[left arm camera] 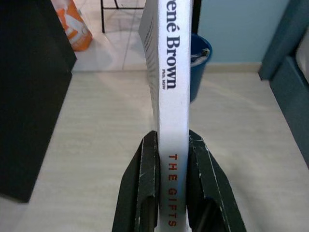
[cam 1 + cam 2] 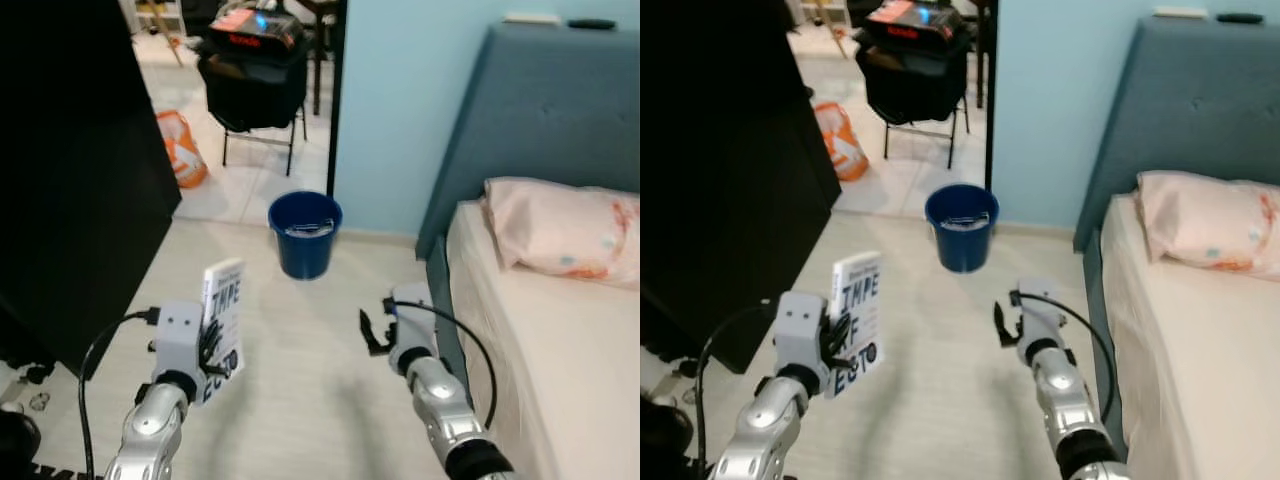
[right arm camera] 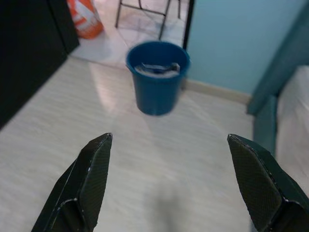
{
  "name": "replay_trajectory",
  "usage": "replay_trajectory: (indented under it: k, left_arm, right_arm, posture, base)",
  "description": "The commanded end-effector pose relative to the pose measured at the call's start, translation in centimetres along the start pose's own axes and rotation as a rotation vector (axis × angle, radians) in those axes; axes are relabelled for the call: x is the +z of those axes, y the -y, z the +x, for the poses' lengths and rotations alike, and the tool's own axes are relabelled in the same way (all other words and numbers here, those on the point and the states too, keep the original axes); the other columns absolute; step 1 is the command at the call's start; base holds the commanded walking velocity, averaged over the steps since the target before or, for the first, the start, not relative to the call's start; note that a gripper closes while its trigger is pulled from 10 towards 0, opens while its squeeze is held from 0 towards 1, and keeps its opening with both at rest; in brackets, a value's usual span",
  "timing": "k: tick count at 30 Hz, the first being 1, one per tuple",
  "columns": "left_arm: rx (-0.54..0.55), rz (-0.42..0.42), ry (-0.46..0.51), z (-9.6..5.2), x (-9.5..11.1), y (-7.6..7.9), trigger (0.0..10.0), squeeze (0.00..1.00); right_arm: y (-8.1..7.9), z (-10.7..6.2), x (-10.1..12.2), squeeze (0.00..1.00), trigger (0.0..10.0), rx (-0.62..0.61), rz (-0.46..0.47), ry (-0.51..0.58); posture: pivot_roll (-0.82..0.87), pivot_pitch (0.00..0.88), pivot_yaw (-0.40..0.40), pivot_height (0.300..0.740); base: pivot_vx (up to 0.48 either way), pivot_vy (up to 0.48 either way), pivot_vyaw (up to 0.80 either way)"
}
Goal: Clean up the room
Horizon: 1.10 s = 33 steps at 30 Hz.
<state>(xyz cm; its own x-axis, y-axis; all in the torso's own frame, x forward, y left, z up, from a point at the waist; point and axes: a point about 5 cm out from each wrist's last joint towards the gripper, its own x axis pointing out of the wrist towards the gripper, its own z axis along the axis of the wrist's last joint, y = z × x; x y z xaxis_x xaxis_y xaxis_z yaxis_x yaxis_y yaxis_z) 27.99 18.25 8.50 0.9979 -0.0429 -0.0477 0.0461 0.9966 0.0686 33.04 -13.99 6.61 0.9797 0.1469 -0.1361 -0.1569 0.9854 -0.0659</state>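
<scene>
We see a glossy paper book [image 1: 169,87] between matt black fingers [image 1: 143,193]. Ahead of our grippers, a smooth plastic bucket [image 3: 157,77] on pale wood-look floor [image 3: 159,169].

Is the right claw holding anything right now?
No, the right claw is spread open over bare floor, with the blue bucket ahead of it.

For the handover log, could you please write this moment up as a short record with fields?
left gripper: shut on the white book, held upright above the floor
right gripper: open, holding nothing, above the floor
blue bucket: on the floor ahead, by the light blue wall, with something inside
bed: on the robot's right, pink pillow on it
orange bag: on the tiles beyond
</scene>
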Motion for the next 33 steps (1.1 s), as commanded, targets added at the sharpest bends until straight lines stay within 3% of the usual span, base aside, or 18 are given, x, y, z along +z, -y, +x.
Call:
replay_trajectory:
  k: [1, 16, 26, 33]
  left_arm:
    - [0.028, 0.001, 0.015, -0.30, 0.08, -0.77, 10.0, 0.00]
    - [0.029, 0.000, 0.015, -0.38, 0.03, -0.80, 10.0, 0.00]
    - [0.028, 0.000, 0.014, -0.45, -0.02, -0.74, 10.0, 0.00]
    - [0.024, 0.000, 0.015, -0.35, -0.04, -0.69, 10.0, 0.00]
  right_arm:
    - [-0.64, -0.11, -0.43, 0.00, 10.0, 0.014, 0.006, -0.014]
    - [-0.55, -0.12, -0.60, 0.00, 10.0, 0.005, 0.017, -0.026]
    - [-0.53, -0.12, -0.65, 0.00, 10.0, 0.007, 0.016, -0.029]
    - [-0.54, -0.15, -0.70, 0.00, 10.0, 0.010, 0.012, -0.029]
  posture:
    - [0.05, 0.106, 0.003, 0.740]
    - [0.05, 0.106, 0.000, 0.740]
    - [0.05, 0.097, -0.005, 0.740]
    - [0.05, 0.090, -0.005, 0.740]
  base:
    - [0.386, 0.000, 0.00]
    - [0.386, 0.000, 0.00]
    - [0.383, 0.000, -0.67]
    - [0.379, 0.000, 0.00]
